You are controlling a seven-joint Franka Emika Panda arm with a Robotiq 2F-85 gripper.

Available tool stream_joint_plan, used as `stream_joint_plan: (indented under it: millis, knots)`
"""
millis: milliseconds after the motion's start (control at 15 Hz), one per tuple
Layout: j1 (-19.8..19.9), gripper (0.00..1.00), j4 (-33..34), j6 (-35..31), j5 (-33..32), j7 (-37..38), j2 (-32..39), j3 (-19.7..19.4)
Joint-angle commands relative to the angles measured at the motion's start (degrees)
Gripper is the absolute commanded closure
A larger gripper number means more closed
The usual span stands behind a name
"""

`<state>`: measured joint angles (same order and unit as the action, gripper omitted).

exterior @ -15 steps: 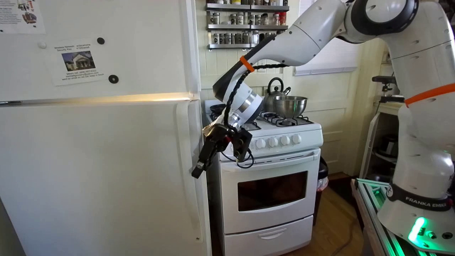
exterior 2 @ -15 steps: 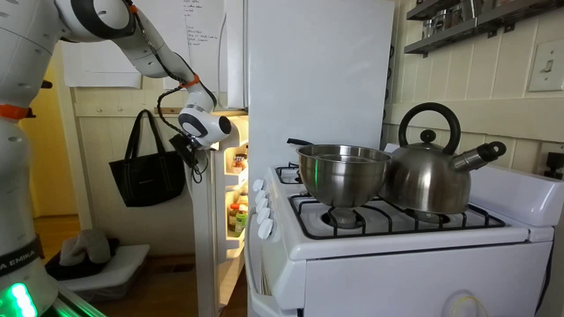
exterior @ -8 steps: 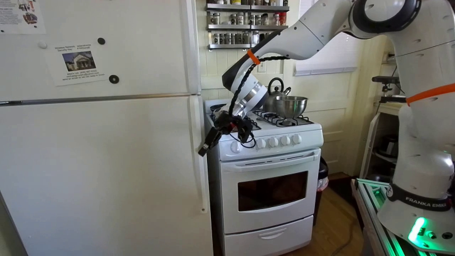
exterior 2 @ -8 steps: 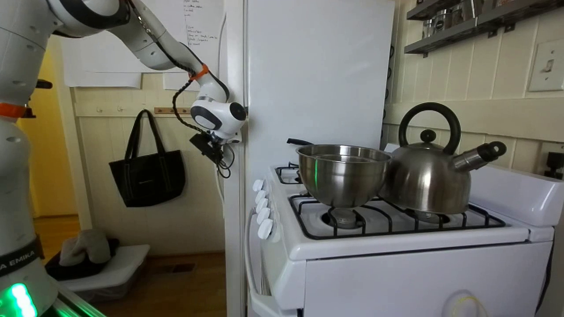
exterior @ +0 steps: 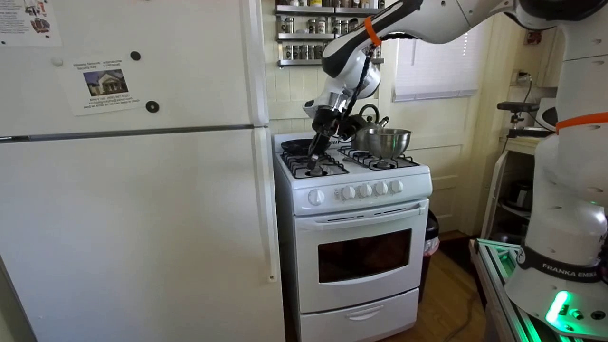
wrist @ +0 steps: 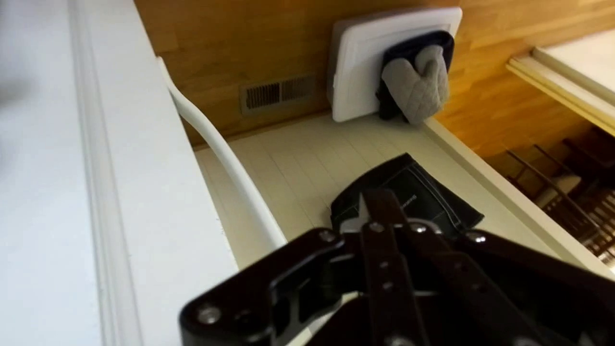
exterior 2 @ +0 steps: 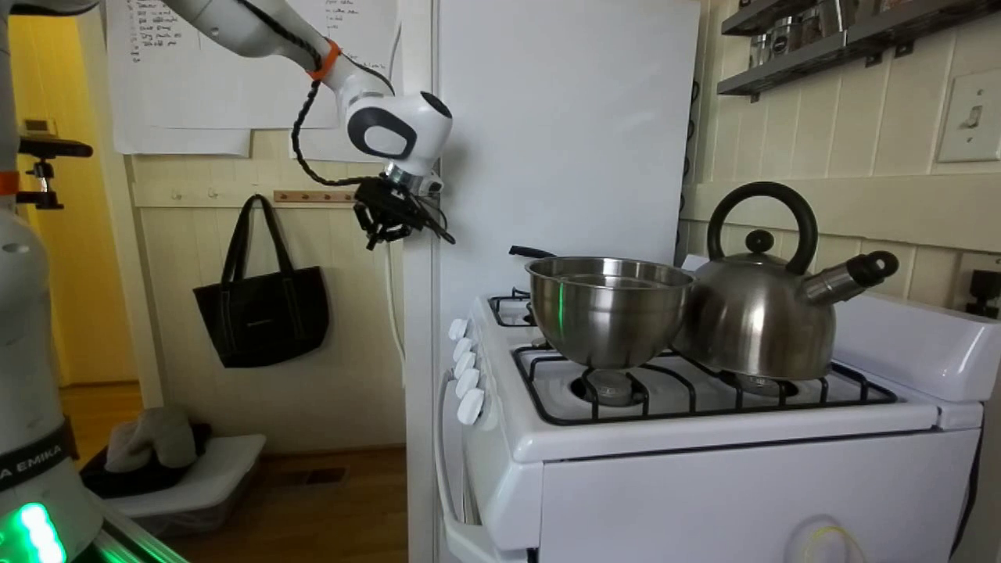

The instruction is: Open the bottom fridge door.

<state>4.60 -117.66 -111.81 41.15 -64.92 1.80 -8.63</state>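
Tall, plain bottom fridge door (exterior: pixel 133 228), smooth creamy white, closed, under the freezer door (exterior: pixel 190 71), here beside the stove (exterior: pixel 365 294), slim white handle (exterior: pixel 267 204) down its right-hand edge, jaws together, clear of the handle.

"What's around you?"
"I see cream panelled walls (exterior 2: pixel 352 407), one carrying metal shelves (exterior: pixel 304 62), and a lowered pale blind (exterior: pixel 437 76) flecked with light."
"And below?"
"A wooden floor (wrist: pixel 230 43), with a slatted vent (wrist: pixel 269 95) near the wall."
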Motion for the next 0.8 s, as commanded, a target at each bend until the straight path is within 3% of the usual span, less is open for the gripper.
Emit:
stream_joint_plan:
  millis: [0,267,333,400,600,733]
  knots:
    - [2.1,1.0,-1.9,8.1,-15.9,8.1,-9.7,-0.4]
    - [2.7,1.0,-1.5,15.2,-29.5,11.5,-16.5,-0.6]
    - [2.1,0.74,0.1,13.2,-25.2,10.0,-13.4,-1.5]
    - [2.0,0.98,0.1,13.6,-25.8,10.1,-14.6,-1.7]
    - [2.0,0.77,0.1,13.5,-25.7,10.1,-14.4,-1.8]
    - [2.0,0.74,0.1,13.5,-25.7,10.1,-13.6,-1.7]
